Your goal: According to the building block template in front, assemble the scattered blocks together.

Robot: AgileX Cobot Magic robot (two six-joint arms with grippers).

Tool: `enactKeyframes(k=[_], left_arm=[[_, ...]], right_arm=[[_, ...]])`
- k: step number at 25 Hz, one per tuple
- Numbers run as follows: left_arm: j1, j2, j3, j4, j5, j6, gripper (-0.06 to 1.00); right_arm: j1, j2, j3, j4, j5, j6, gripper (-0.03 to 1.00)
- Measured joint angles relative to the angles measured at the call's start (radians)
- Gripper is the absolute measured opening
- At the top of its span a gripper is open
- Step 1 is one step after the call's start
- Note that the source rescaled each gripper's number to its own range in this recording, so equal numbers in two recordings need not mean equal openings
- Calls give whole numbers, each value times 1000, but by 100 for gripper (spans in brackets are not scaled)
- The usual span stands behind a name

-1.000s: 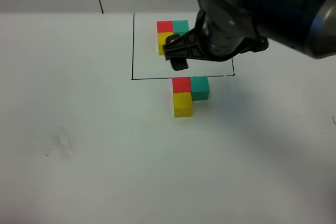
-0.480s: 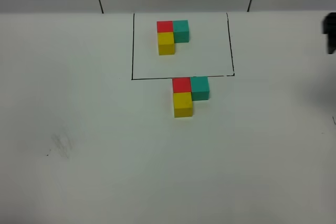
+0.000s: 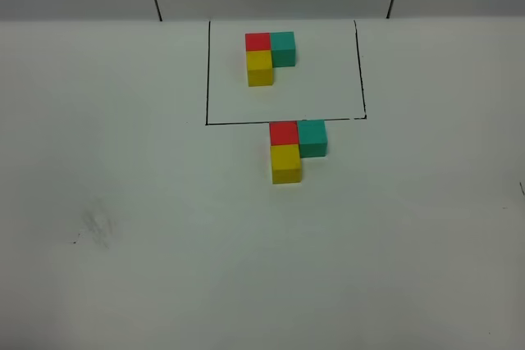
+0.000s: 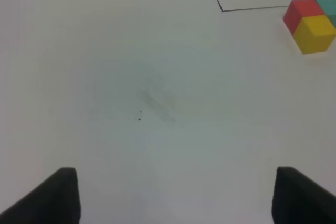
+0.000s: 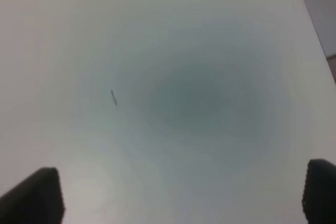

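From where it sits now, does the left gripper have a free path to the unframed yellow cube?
Probably yes. The left gripper is open over bare white table, and the small yellow cube, joined to the red cube, lies ahead with nothing between. The teal cube adjoins only the red one.

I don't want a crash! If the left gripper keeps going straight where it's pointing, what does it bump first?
Probably just the bare white table. The left gripper is open, and the red and yellow blocks sit off to the side.
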Motion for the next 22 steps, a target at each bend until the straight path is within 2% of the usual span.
enactKeyframes(k=[8, 16, 22], left_arm=[[0, 0, 0, 0, 0, 0, 66], [0, 0, 0, 0, 0, 0, 66], [0, 0, 0, 0, 0, 0, 66]], right_arm=[[0, -290, 194, 18, 28, -4, 83], [0, -534, 329, 146, 23, -73, 82], [83, -774, 460, 145, -28, -137, 82]])
